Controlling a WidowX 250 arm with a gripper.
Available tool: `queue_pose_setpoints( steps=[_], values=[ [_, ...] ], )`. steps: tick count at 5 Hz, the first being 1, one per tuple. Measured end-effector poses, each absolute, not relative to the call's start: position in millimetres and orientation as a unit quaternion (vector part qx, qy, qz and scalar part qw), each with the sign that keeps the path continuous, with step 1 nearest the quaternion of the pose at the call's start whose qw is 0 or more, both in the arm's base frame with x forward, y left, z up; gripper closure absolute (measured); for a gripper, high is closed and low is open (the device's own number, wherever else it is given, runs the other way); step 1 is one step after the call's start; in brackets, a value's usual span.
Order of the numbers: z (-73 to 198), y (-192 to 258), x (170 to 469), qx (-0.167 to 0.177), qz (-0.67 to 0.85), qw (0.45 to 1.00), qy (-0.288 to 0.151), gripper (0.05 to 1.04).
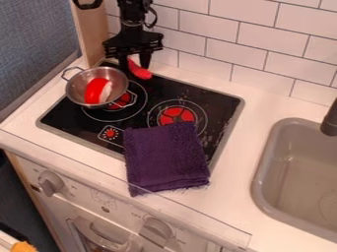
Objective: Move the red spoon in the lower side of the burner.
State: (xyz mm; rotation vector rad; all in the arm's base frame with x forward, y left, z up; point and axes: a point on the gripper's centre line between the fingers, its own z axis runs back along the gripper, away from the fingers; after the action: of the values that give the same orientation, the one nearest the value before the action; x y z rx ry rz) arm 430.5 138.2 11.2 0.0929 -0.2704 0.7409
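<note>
A purple cloth (166,157) drapes over the near edge of the stove (72,119) at 6 o'clock, with the sink (258,174) at 4. At 10 o'clock, a metal pot (72,92) holds a red-and-white object (97,91). The red spoon (139,71) sits at 11 o'clock, by the stove's far edge, beneath the black gripper (133,62); whether it pinches the spoon cannot be told.

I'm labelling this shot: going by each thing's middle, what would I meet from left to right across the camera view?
Metal pot, red spoon, purple towel, grey sink.
</note>
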Motion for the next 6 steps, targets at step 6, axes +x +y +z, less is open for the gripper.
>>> queue_pose_setpoints(
  steps=[6],
  values=[
    [108, 117, 404, 0.025, 0.374, 0.904, -0.207, 0.745]
  ],
)
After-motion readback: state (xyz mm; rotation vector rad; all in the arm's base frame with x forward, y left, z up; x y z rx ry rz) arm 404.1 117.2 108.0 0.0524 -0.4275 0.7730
